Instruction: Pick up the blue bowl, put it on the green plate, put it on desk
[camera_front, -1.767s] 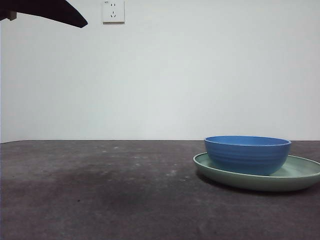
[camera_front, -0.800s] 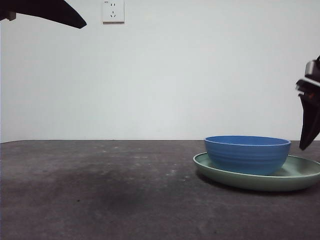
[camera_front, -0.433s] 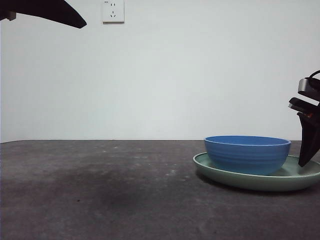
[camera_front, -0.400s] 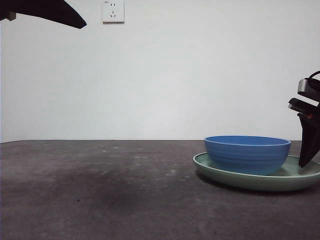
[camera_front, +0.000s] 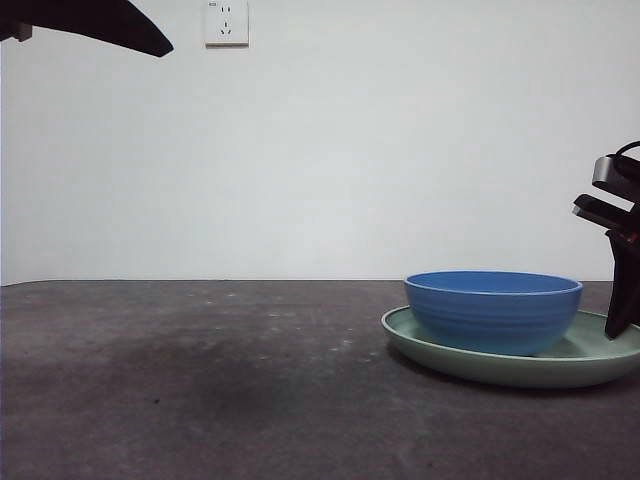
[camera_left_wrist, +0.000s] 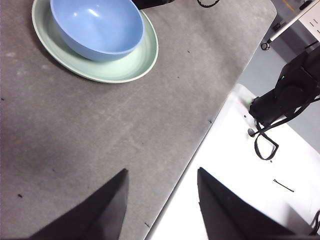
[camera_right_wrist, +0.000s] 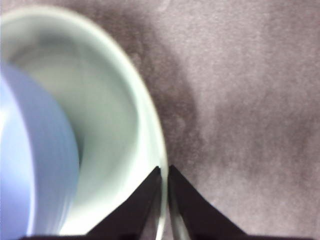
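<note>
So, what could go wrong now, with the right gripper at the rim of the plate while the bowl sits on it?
The right gripper pinches only the thin rim of the green plate, so the plate may tilt or slip if lifted. The blue bowl rests loose on the plate, off-centre toward the far side from the gripper, and could slide or tip off onto the desk. The left gripper waits open, away from both.

Desk (camera_front: 200, 380) left of plate (camera_front: 450, 358): open.

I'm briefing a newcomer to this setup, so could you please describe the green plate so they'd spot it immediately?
On the dark desk, look to the right side of the front view. The green plate is the wide, shallow mint dish whose rim the right gripper clamps; unlike the narrower blue bowl sitting in it, it is pale and broad.
</note>
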